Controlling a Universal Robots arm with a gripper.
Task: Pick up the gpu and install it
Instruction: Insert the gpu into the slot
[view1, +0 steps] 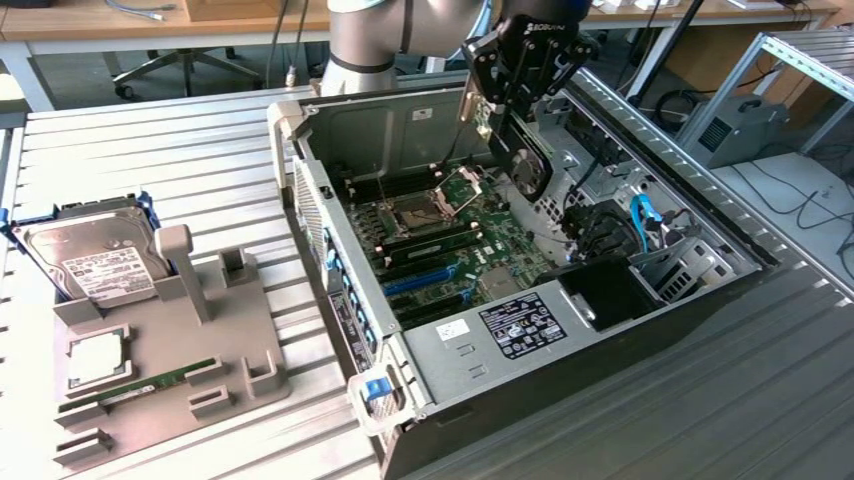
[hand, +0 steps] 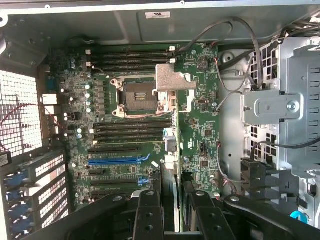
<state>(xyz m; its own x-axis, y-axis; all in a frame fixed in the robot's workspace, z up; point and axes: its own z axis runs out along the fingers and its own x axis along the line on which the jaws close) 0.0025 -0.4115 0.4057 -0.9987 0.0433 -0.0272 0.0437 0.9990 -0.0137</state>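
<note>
— Well, holding anything in the gripper (view1: 511, 112)?
— Yes. Clamped on the gpu (view1: 525, 165), with black fingers (hand: 148, 215) against both faces.
— Hanging where?
— Up in the air over the open computer case (view1: 601, 390), toward its far wall, clear of the motherboard (view1: 494, 250) below.
— Which way up?
— Edge-down under the gripper. Seen edge-on from the wrist, above the board, beside the open processor socket (hand: 135, 95) and the blue slots (hand: 117, 161).
— Anything outside the case?
— On the exterior view's left, a hard drive (view1: 94, 260) standing in a grey holder (view1: 174, 370), plus a green memory stick (view1: 147, 383) lying flat there.
</note>
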